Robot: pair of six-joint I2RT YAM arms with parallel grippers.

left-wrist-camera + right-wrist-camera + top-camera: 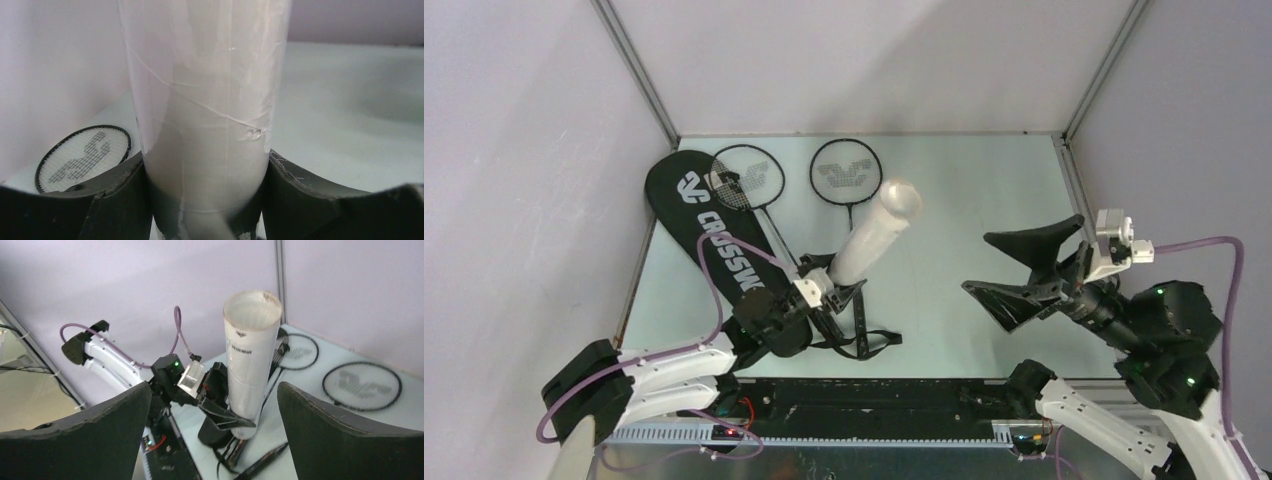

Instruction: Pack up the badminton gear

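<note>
Risky, pinching the long white tube (876, 240) low down with the left claw (832, 290), top end leaning toward the back and slightly right above the middle of the worktop (964, 200): could pivot in the grip, slide out, or drop onto the rackets (846, 171) if jolted. Over at the right, right claw (1024, 272) spread wide, empty, touching nothing, well apart from the tube.

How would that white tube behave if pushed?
The tube is round, so lying down it would probably roll. Long and narrow, it would likely tip if stood on end. Its glossy wrap looks smooth, perhaps slippery.
</note>
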